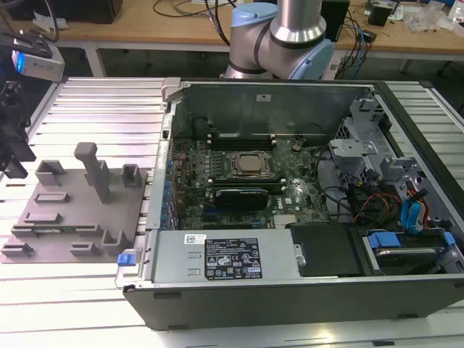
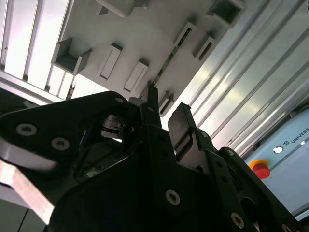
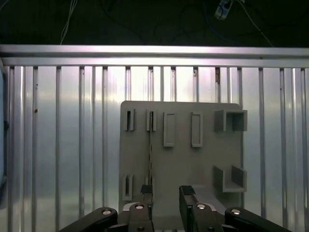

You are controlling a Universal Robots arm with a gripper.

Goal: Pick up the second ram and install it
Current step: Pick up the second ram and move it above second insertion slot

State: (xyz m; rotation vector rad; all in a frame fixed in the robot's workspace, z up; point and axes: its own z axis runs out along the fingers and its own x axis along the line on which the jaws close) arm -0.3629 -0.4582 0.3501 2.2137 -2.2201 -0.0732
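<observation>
Exterior view: open computer case [image 1: 290, 293] on the slotted aluminium table [image 1: 94, 109], motherboard [image 1: 290, 206] exposed. The grey holder tray [image 1: 80, 212] sits just beside the case, on the exterior view's left. There's a cluttered workbench [image 1: 181, 22] behind.

First wrist view: second ram [image 3: 150, 150] stands on edge in the tray's slots. Gripper [image 3: 166, 192] hovers at its near end, jaws apart, holding nothing.

Second wrist view: one finger [image 2: 153, 99] is near the stick's end; I can't tell if they touch.

I'd call it pre-grasp, with pick and install both left.

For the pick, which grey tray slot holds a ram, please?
The narrow slot ahead of the gripper: the second ram stands edgewise in it; others are empty.
</observation>
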